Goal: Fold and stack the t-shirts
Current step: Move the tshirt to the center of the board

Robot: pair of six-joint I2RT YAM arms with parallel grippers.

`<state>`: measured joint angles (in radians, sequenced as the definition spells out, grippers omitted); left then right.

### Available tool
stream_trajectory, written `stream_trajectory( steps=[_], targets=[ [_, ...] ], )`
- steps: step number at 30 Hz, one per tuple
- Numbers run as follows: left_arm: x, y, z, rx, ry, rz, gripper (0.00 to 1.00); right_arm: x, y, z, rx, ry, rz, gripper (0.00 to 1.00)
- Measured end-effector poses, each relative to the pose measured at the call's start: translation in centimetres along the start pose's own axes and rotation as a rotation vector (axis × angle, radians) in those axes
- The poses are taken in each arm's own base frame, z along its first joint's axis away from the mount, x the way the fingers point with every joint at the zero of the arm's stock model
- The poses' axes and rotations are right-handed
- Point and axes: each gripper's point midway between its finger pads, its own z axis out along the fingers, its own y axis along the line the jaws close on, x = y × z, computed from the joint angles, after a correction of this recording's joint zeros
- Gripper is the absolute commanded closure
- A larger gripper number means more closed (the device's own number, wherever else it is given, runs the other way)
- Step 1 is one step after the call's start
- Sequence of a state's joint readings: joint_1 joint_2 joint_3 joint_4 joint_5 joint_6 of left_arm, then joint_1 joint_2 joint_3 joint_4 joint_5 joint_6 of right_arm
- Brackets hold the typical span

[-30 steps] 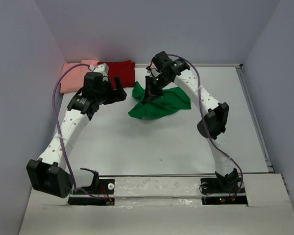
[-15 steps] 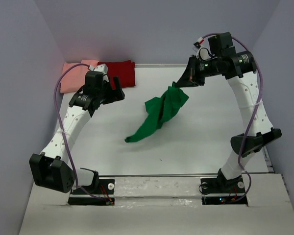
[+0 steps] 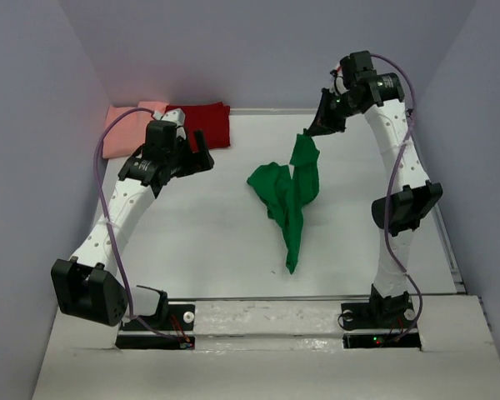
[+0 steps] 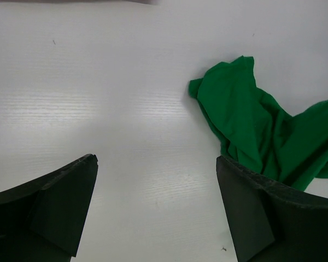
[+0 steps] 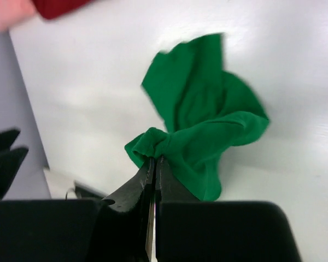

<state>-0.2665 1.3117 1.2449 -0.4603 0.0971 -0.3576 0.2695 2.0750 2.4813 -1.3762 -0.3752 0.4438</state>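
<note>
While the right gripper (image 3: 315,129) pinches a bunched edge of the bright green soft fabric t-shirt (image 3: 290,196), the shirt hangs over the middle of the white table (image 3: 208,242). The left gripper (image 3: 193,152), jaws spread wide, hovers near the salmon-pink fabric shirt (image 3: 121,132) and dark red fabric shirt (image 3: 207,123) at the far left corner.
</note>
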Motion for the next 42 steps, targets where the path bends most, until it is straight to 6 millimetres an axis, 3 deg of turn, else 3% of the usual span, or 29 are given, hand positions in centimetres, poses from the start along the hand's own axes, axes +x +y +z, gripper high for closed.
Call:
stream_trajectory(
  steps=[3,7,11,17,22,24,26,29,31,32,34,35,36,38,39,40,42],
  targets=[
    [0.0,0.0,0.0,-0.001,0.0,0.0,0.01,-4.3,-4.5,-2.0,0.102,-0.14,0.074,1.0],
    [0.0,0.0,0.0,-0.002,0.001,0.001,0.01,-8.0,-10.3,-4.5,0.249,-0.288,0.163,1.0],
    [0.2,0.1,-0.1,-0.005,0.007,0.002,0.01,-10.9,-13.3,-6.5,0.327,-0.415,0.191,1.0],
    [0.2,0.1,-0.1,-0.005,0.008,0.002,0.01,-14.0,-13.0,-11.1,0.362,-0.638,0.123,1.0],
    [0.1,0.1,-0.1,-0.002,0.005,0.002,0.01,-14.8,-11.1,-15.7,0.356,-0.79,0.06,1.0],
    [0.1,0.1,0.0,-0.002,0.006,0.002,0.01,-14.9,-9.9,-16.1,0.297,-0.804,0.043,1.0],
    [0.1,0.1,0.0,-0.002,0.006,0.002,0.01,-14.4,-8.5,-14.8,0.196,-0.757,0.04,1.0],
    [0.1,0.0,0.0,-0.001,0.006,0.002,0.01,-11.9,-6.2,-9.1,0.04,-0.563,0.047,1.0],
    [0.1,0.1,-0.1,-0.002,0.005,0.002,0.01,-8.6,-3.0,-2.7,-0.082,-0.337,0.03,1.0],
    [0.1,0.1,0.0,-0.002,0.003,0.003,0.01,-7.8,-2.2,-1.3,-0.106,-0.287,0.024,1.0],
    [0.2,0.3,-0.1,-0.008,0.001,0.0,0.01,-2.6,1.8,5.2,-0.21,-0.029,-0.005,1.0],
    [0.2,0.6,-0.2,-0.015,-0.004,-0.003,0.01,-0.9,3.0,7.0,-0.237,0.049,-0.013,1.0],
    [0.2,0.8,-0.3,-0.021,-0.006,-0.007,0.01,2.6,5.5,9.5,-0.284,0.187,-0.026,1.0],
    [0.3,1.8,-0.5,-0.045,-0.015,-0.029,0.01,6.5,8.8,11.3,-0.362,0.325,-0.051,1.0],
    [0.2,2.6,-0.7,-0.064,-0.02,-0.047,0.01,9.3,11.7,11.3,-0.433,0.417,-0.058,1.0],
    [0.2,3.4,-0.9,-0.082,-0.025,-0.063,0.01,11.2,14.2,10.6,-0.504,0.482,-0.051,1.0],
    [0.0,4.9,-1.3,-0.125,-0.038,-0.093,0.01,12.7,18.6,8.1,-0.651,0.529,-0.064,1.0]
  ],
)
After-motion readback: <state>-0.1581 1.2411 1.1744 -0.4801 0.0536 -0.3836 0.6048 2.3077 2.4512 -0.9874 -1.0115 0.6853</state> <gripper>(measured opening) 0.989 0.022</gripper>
